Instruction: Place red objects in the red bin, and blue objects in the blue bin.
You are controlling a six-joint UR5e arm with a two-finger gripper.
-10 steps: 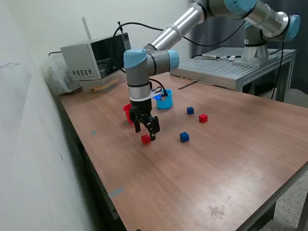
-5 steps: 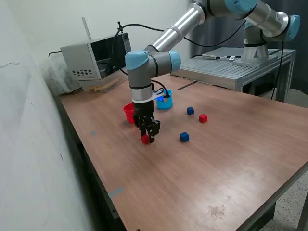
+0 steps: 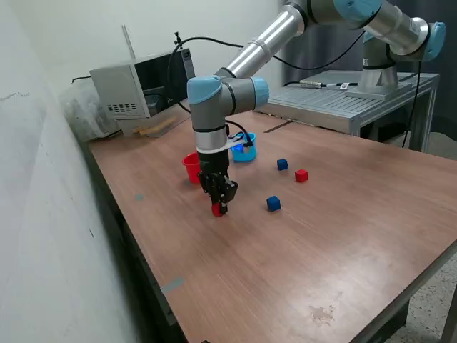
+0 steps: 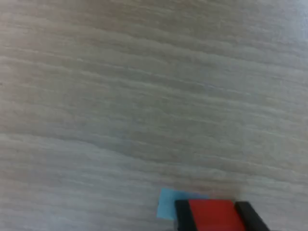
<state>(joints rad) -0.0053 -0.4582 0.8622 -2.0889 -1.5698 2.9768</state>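
Observation:
In the exterior view my gripper (image 3: 219, 206) points straight down at the table, shut on a small red cube (image 3: 217, 211) that rests on the wood. The wrist view shows that red cube (image 4: 213, 214) pinched between two black fingers (image 4: 182, 216). The red bin (image 3: 191, 168) stands just behind the gripper, partly hidden by the arm. The blue bin (image 3: 244, 148) is further back. To the exterior view's right lie two dark blue cubes (image 3: 273, 204) (image 3: 282, 164) and a second red cube (image 3: 301, 175).
A grey box-shaped appliance (image 3: 139, 87) and wooden pieces sit at the table's far corner. A metal bench (image 3: 346, 100) stands behind the table. A wall runs along the exterior view's left. A light blue tape patch (image 4: 167, 203) lies beside the held cube.
The gripper has dropped lower over the red cube and its fingers, spread wide a second ago, have closed onto it. The other cubes and cups have not moved.

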